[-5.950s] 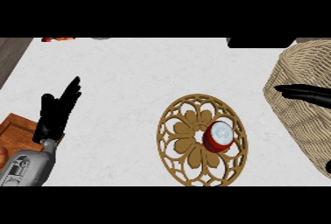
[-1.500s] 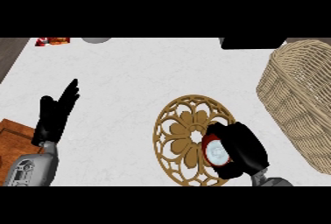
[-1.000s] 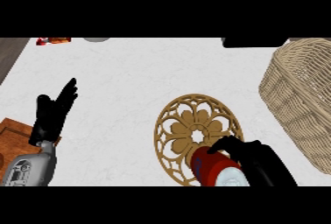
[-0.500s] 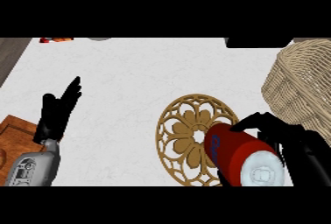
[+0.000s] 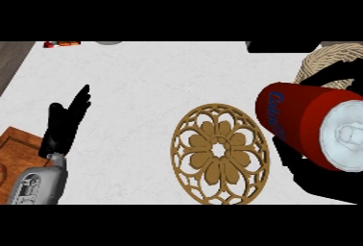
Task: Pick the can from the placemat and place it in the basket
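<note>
On my feed the right hand (image 5: 322,180) was curled round the red can (image 5: 305,122), holding it up close under the camera, tilted with its silver top toward me. The can hung clear of the round wooden placemat (image 5: 220,153), just right of it, in front of the wicker basket (image 5: 322,60) at the upper right. My left hand (image 5: 65,125) rested at the left, fingers straight and pointing up, beside a brown wooden board (image 5: 18,149).

The red can (image 5: 301,120) bears blue lettering on its side, too distorted to read.
</note>
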`<action>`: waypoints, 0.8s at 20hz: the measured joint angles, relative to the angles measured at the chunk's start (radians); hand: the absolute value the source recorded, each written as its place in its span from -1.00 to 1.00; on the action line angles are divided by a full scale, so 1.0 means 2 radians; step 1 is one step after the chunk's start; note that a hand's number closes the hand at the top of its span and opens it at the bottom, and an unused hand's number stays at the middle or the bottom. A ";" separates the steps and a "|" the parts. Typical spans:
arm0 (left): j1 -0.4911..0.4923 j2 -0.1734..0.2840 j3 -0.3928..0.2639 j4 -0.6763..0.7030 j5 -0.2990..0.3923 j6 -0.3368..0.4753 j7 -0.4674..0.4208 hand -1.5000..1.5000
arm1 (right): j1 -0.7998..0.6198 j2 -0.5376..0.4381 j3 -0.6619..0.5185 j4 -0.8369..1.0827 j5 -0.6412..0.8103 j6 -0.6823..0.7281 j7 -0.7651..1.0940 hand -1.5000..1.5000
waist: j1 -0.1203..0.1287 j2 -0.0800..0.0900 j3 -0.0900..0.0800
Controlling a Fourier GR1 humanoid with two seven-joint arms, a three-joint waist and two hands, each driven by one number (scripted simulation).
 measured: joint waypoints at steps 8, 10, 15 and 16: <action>0.002 -0.001 0.002 0.003 0.000 0.000 -0.007 0.00 | -0.059 -0.152 -0.111 0.078 -0.045 0.090 -0.038 1.00 | -0.001 0.001 0.000; 0.000 -0.004 -0.001 0.002 -0.003 0.002 -0.006 0.00 | -0.069 -0.189 -0.136 0.116 -0.052 0.101 -0.052 1.00 | 0.001 0.002 0.001; -0.006 -0.005 -0.001 0.011 -0.004 0.002 -0.008 0.00 | -0.035 -0.274 -0.187 0.195 -0.045 0.097 -0.142 1.00 | 0.003 0.004 0.001; -0.009 -0.003 0.001 0.011 -0.003 0.000 -0.008 0.00 | -0.027 -0.288 -0.195 0.214 -0.042 0.090 -0.165 1.00 | 0.004 0.004 0.001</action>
